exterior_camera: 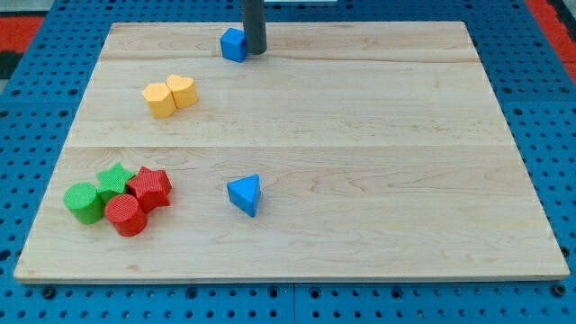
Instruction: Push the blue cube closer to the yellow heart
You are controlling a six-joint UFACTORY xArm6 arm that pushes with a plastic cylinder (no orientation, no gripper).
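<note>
**Our tip is resting beside the blue cube at the far edge**

We are looking at a pale wooden board (360,180), made of long planks with faint grain and seams running left to right, lying on a blue pegboard surface (549,99) dotted with holes. Nothing here is acting as a container; every block is sitting loose on the board.

Our dark rod is coming down from the far edge, and our tip (256,51) is touching, or sitting just beside, the right side of the blue cube (233,44). We carry no jaws, so there is nothing to part or close; the rod is only a plain round bar.

The blue cube is lying at the far edge, left of centre. The yellow heart (182,90) is sitting nearer and further left, touching a yellow hexagonal block (159,99) on its left.

In the near left corner, four ribbed blocks are huddling together: a red star (150,186), a red cylinder (125,215), a green cylinder (84,202) and a green star (113,178).

A blue triangular block (245,193) is sitting alone, near the middle.
</note>
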